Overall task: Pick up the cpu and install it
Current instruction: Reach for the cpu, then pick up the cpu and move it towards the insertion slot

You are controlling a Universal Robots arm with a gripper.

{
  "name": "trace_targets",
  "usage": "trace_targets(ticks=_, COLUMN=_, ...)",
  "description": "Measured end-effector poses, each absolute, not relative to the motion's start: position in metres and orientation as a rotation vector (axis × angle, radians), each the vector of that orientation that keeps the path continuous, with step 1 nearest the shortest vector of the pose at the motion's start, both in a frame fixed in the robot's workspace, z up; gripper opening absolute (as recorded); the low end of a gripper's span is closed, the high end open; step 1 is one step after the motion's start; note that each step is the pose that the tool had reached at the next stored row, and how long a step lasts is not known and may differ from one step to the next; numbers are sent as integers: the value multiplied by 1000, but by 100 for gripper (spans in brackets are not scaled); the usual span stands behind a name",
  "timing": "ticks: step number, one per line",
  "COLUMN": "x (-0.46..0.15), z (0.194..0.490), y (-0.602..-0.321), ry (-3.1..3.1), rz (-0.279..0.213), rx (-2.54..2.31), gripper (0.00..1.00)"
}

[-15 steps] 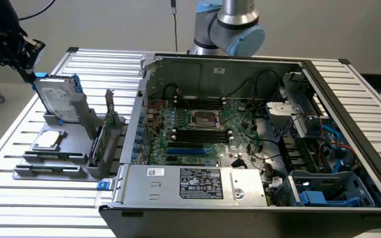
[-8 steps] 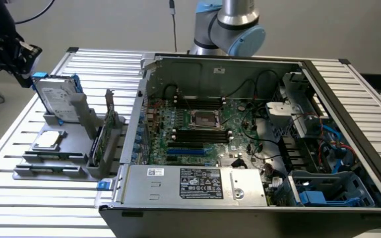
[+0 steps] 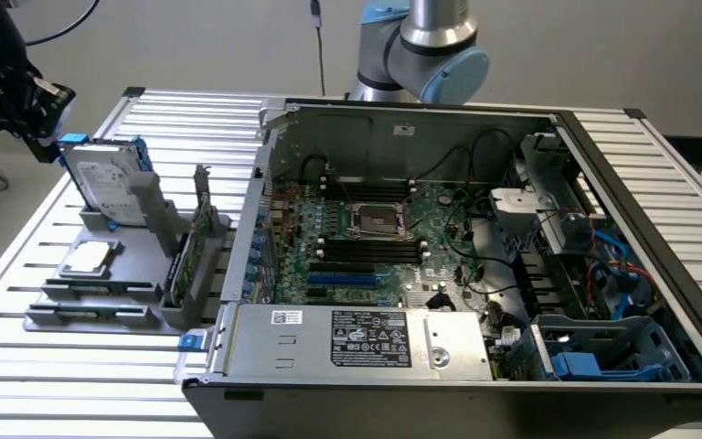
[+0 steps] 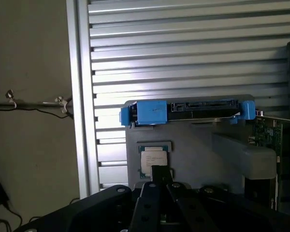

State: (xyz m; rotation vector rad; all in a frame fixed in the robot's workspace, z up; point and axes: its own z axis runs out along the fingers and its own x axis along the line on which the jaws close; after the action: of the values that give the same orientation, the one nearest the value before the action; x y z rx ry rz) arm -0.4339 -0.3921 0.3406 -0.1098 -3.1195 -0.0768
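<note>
The cpu [image 3: 91, 259] is a small square chip with a silver top, lying flat on a grey holder [image 3: 89, 297] at the exterior view's left. In the wrist view the cpu [image 4: 153, 161] sits just beyond the tips of my gripper [image 4: 159, 173]. My gripper [image 3: 47, 146] hangs high above the holder, in front of the upright hard drive, apart from the cpu. Its fingers are shut together with nothing between them. The open socket [image 3: 373, 219] lies in the middle of the motherboard inside the computer case.
A silver hard drive with blue brackets [image 3: 107, 183] stands upright on the holder next to the cpu. A card [image 3: 193, 261] stands in a slot beside it. The open computer case [image 3: 449, 274] takes up the slatted table's [image 3: 34, 366] middle and right.
</note>
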Motion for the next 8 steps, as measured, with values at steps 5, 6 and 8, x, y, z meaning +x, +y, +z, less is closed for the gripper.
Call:
trace_targets(ticks=5, x=-434, z=341, y=-392, ry=-3119, rz=-77, rx=-110, gripper=11)
trace_targets(ticks=6, x=-434, z=341, y=-392, ry=-3120, rz=-77, rx=-110, gripper=11)
trace_targets(ticks=8, x=-434, z=341, y=-392, ry=-3119, rz=-77, rx=-110, gripper=12)
